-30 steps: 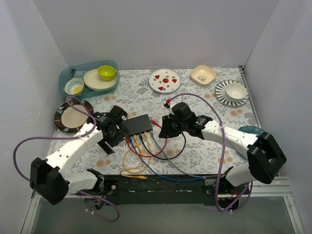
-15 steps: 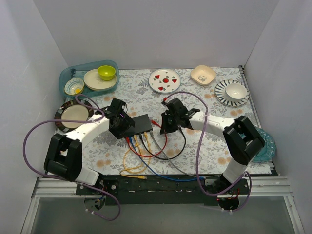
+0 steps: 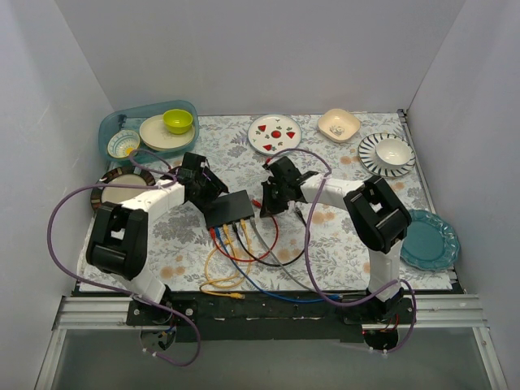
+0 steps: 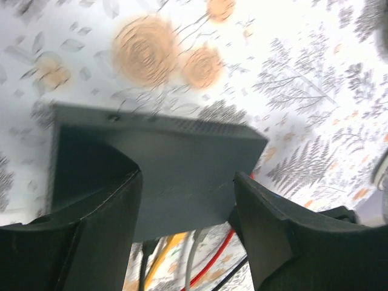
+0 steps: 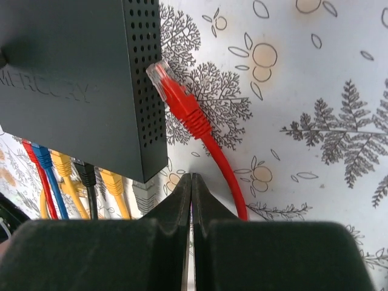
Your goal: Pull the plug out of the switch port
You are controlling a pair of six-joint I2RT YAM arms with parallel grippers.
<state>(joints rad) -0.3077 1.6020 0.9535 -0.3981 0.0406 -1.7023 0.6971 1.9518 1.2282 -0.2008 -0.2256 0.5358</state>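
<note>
The dark grey switch lies mid-table with several cables plugged into its near edge. My left gripper is open, its fingers spread above the switch's top in the left wrist view, holding nothing. My right gripper is shut and empty, its tips just off the switch's right corner. A loose red plug on a red cable lies on the cloth against the switch's perforated side. Red, blue, yellow, black and grey plugs sit in the sockets.
A teal bin with bowls stands at the back left, with a dark-rimmed plate in front of it. A plate with red pieces, a beige bowl, a striped plate with a bowl and a teal plate are also there.
Both arms have swung inward and back. My left gripper moved down over the switch's far left end. My right gripper moved left, closer to the switch's right side.
</note>
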